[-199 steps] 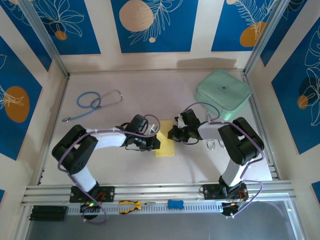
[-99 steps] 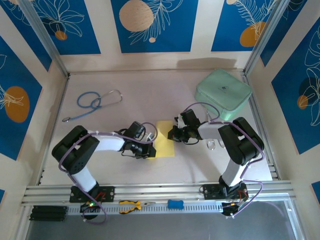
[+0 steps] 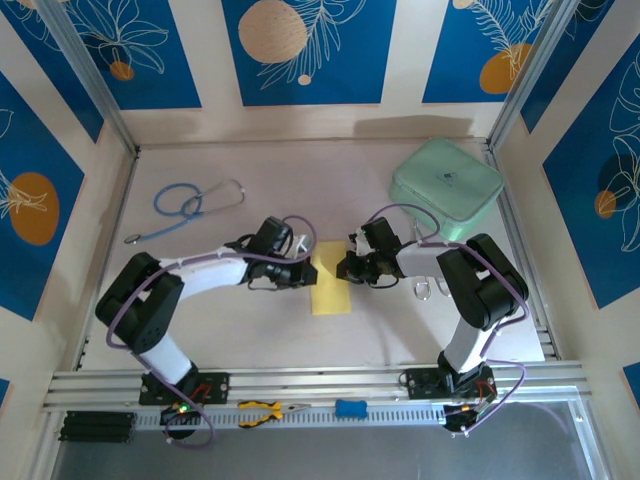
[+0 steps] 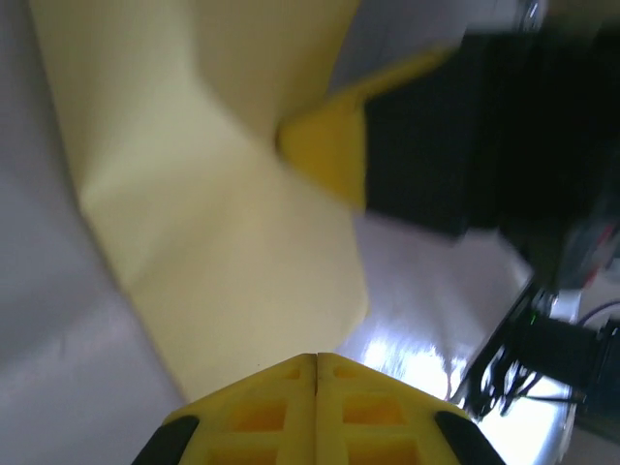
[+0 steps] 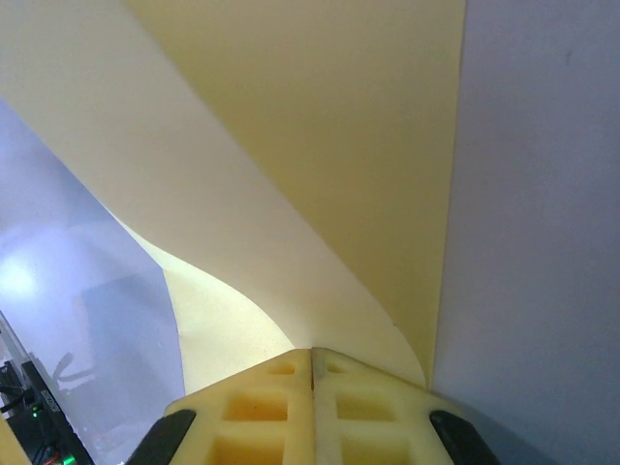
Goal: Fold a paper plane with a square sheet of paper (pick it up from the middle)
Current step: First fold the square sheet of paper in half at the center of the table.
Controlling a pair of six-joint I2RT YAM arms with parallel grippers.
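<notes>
The left gripper point(image 3: 303, 272) has swung up to the square sheet of paper point(image 3: 331, 288) mid-table, jaws together on its lifted flap, while the right gripper point(image 3: 346, 268) pinches the sheet down at the table, the mint-green case point(image 3: 446, 186) behind.

stethoscope point(image 3: 190, 206), mint-green case point(image 3: 446, 187), pliers point(image 3: 260, 408)

Blue floral wall panels point(image 3: 340, 60), pale table point(image 3: 300, 180)

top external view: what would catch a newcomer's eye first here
A folded pale-yellow paper sheet lies mid-table, the left arm and right arm reaching it from either side, jaws shut. A mint-green case sits at the back right; a blue stethoscope lies at the back left.
</notes>
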